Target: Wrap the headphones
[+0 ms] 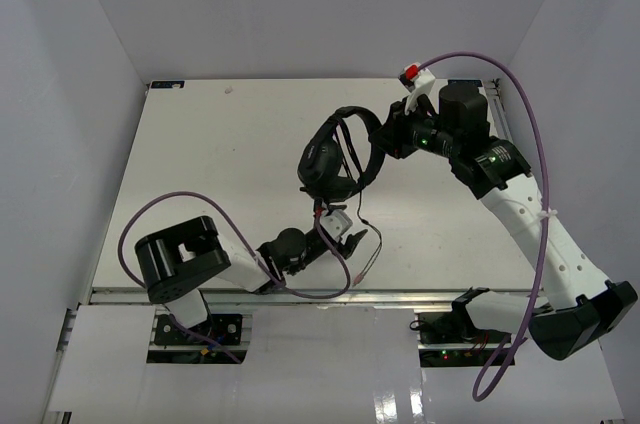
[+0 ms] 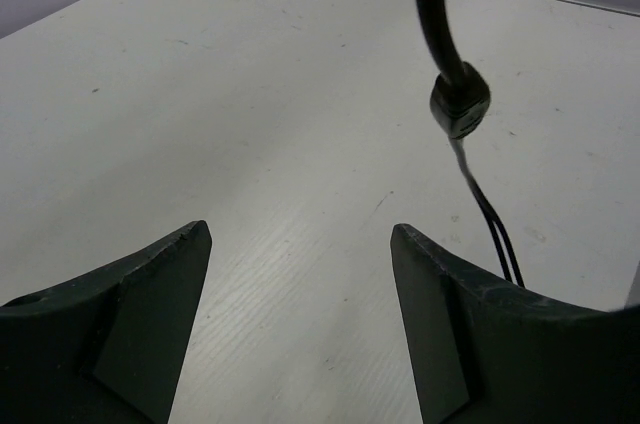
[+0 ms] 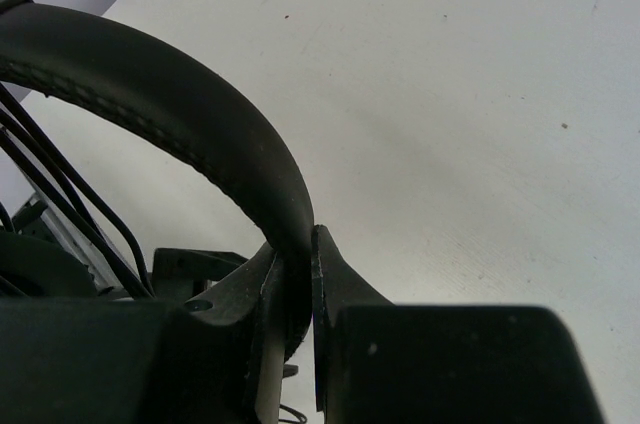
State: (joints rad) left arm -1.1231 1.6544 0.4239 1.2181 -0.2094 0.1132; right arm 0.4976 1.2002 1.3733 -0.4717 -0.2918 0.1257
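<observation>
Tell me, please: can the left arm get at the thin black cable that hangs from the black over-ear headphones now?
Probably yes. The left tool is open, and the thin black cable hangs just ahead of its right finger, with nothing standing between them. The right tool grips the padded black headband.

Lighting: bright, even, diffuse from above.
Shadows: faint, soft on tabletop (image 1: 200,164).
Glare: sheen on near ledge (image 1: 395,402).
Exposure: right end effector (image 3: 308,249) near-black, detail lost.
</observation>
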